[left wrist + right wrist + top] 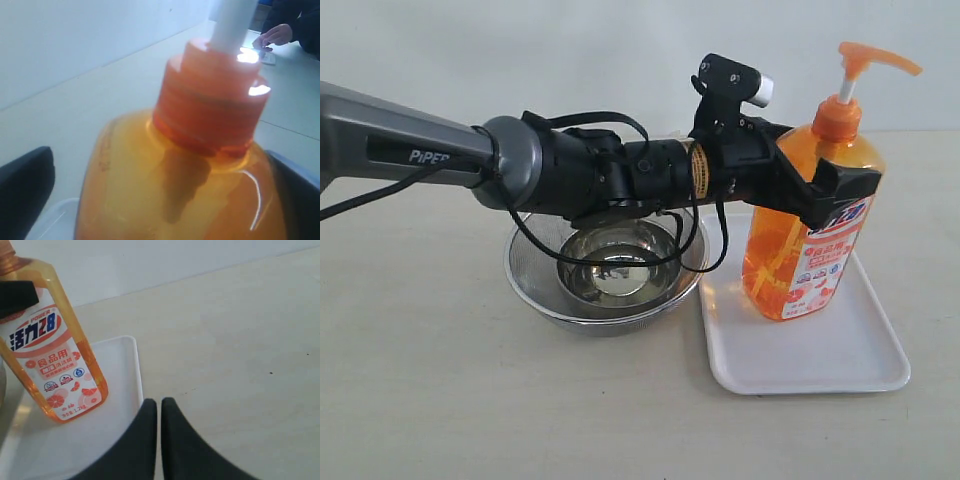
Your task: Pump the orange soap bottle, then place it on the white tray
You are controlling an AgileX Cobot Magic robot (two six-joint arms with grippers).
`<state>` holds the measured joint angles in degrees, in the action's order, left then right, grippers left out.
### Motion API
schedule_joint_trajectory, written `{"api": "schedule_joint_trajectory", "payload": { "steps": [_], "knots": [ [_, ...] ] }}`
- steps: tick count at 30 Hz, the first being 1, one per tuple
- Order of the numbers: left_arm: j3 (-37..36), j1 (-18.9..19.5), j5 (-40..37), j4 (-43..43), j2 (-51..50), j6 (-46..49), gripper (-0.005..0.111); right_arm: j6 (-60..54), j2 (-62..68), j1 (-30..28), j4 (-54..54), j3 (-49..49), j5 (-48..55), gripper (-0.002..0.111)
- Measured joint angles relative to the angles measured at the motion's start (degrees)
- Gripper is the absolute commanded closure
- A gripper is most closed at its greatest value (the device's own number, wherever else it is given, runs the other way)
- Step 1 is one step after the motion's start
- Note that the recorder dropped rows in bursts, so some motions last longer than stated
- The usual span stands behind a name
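Note:
The orange soap bottle (798,262) leans slightly over the white tray (820,362), its base down at the tray's left part. My left gripper (835,185) reaches across from the left and is open around the bottle's shoulder, just below the orange pump collar. In the left wrist view the bottle (150,180) fills the space between the black fingers (25,185), with the white stem rising above the collar. The right wrist view shows the labelled bottle (55,365) on the tray (122,370). My right gripper (159,407) is shut and empty, beside the tray's edge.
A round steel mesh bowl (535,275) with a smaller steel bowl inside stands left of the tray, under my left arm. A cable loops down from that arm over the bowl. A person's hand (272,35) rests at the far table edge.

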<state>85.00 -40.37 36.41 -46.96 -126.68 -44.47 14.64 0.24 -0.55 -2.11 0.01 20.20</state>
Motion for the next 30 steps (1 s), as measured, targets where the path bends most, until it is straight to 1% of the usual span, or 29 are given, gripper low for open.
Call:
{"api": "schedule_joint_trajectory", "payload": {
  "steps": [6, 10, 13, 14, 18, 21, 23, 25, 26, 30],
  "knots": [
    [0.0, 0.0, -0.9, -0.2, 0.1, 0.0, 0.002, 0.0, 0.0, 0.0, 0.0, 0.0, 0.0, 0.108],
    [0.0, 0.0, -4.0, -3.8, 2.7, -3.5, 0.002, 0.0, 0.0, 0.0, 0.0, 0.0, 0.0, 0.108],
    [0.0, 0.0, -8.0, -11.0, 5.0, -9.3, 0.002, 0.0, 0.0, 0.0, 0.0, 0.0, 0.0, 0.108],
    [0.0, 0.0, -9.0, -14.7, 5.5, -12.7, 0.002, 0.0, 0.0, 0.0, 0.0, 0.0, 0.0, 0.108],
    [0.0, 0.0, -9.1, -25.7, 6.6, -21.0, 0.003, 0.0, 0.0, 0.0, 0.0, 0.0, 0.0, 0.108],
    [0.0, 0.0, -7.6, -28.9, 7.7, -23.2, 0.003, 0.0, 0.0, 0.0, 0.0, 0.0, 0.0, 0.108],
    [-0.2, 0.4, -4.8, -29.8, 8.8, -24.4, 0.003, 0.0, 0.0, 0.0, 0.0, 0.0, 0.0, 0.108],
    [-2.0, 1.8, -1.1, -30.2, 10.3, -25.1, 0.003, 0.0, 0.0, 0.0, 0.0, 0.0, 0.0, 0.108],
    [-4.1, 3.0, 1.0, -30.2, 11.4, -25.4, 0.003, 0.0, 0.0, 0.0, 0.0, 0.0, 0.0, 0.108],
    [-9.6, 6.2, 5.8, -30.2, 14.4, -24.9, 0.003, 0.0, 0.0, 0.0, 0.0, 0.0, 0.0, 0.108]
  ]
}}
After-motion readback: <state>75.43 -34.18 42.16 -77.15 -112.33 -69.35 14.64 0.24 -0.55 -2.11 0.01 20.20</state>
